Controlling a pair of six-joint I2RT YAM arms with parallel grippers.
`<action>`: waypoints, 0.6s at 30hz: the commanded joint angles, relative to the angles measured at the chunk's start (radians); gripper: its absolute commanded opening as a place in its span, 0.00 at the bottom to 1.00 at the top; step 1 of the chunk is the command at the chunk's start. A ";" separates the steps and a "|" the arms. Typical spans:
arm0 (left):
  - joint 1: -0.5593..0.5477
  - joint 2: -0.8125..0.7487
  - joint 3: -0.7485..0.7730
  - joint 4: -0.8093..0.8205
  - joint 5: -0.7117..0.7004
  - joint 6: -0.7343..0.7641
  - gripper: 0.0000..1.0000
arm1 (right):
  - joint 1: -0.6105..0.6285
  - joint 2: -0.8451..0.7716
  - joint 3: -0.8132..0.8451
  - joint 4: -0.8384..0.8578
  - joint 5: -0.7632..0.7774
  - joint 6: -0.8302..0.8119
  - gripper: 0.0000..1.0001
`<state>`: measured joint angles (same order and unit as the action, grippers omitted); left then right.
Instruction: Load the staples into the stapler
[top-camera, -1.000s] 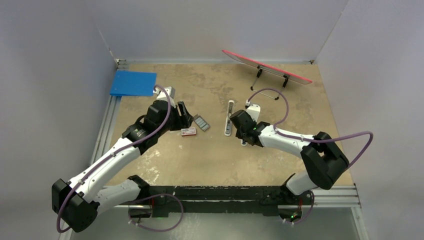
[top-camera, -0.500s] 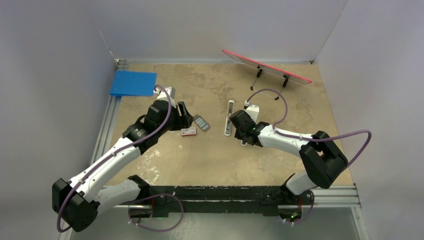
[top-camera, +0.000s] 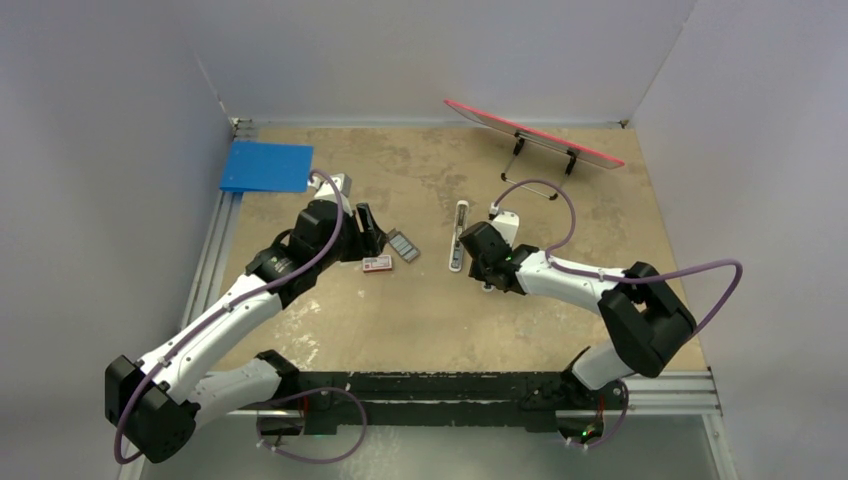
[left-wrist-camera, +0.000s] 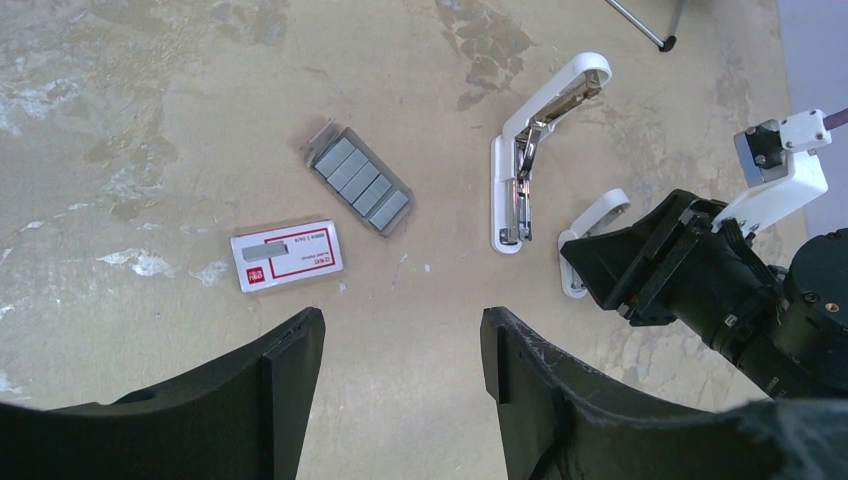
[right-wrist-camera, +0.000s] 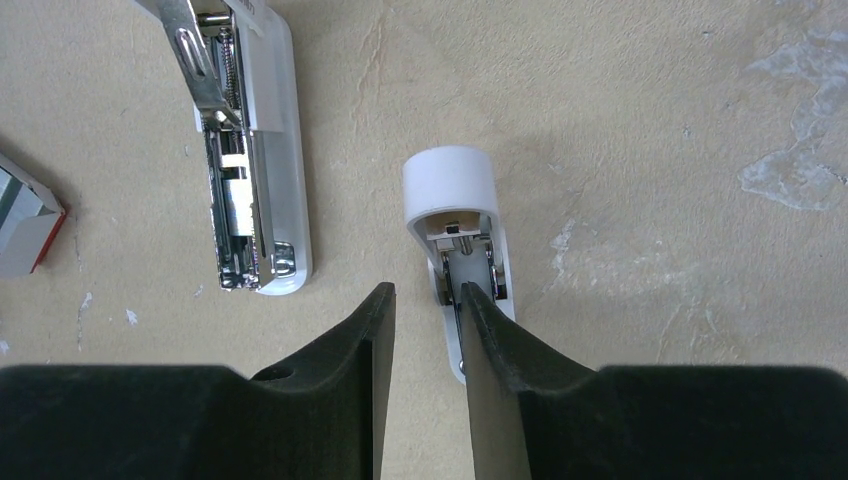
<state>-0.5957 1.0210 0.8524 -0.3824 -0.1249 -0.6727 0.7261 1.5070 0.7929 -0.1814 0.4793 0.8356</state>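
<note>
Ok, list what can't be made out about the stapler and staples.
Short white piece: near end under a finger of the right claw, right wrist view.
Stapler: far end cut off by top edge, same view.
Staples: too small to count, top view.
Staple box: print too small to read, left wrist view.

White stapler (left-wrist-camera: 553, 95), chrome inside; dark-grey staples (left-wrist-camera: 362, 186); red-and-white box (left-wrist-camera: 288, 256); blue folder (top-camera: 266, 166); mottled beige table (top-camera: 420, 310).

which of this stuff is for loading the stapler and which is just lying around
For the job: stapler, staples, red-and-white box.
Lying about: blue board, red board on its stand.
Short white piece: a small open stapler, with the right claw at it.
</note>
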 joint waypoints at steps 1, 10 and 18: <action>0.007 -0.002 0.009 0.041 0.011 -0.011 0.59 | -0.003 -0.017 -0.008 0.001 0.010 0.016 0.34; 0.008 0.000 0.006 0.043 0.013 -0.017 0.58 | -0.002 -0.038 -0.021 -0.017 -0.022 0.029 0.33; 0.008 0.001 0.004 0.044 0.019 -0.018 0.58 | -0.003 -0.059 0.044 -0.069 0.023 0.035 0.33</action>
<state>-0.5957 1.0218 0.8524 -0.3824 -0.1158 -0.6735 0.7261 1.5013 0.7803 -0.2066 0.4534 0.8558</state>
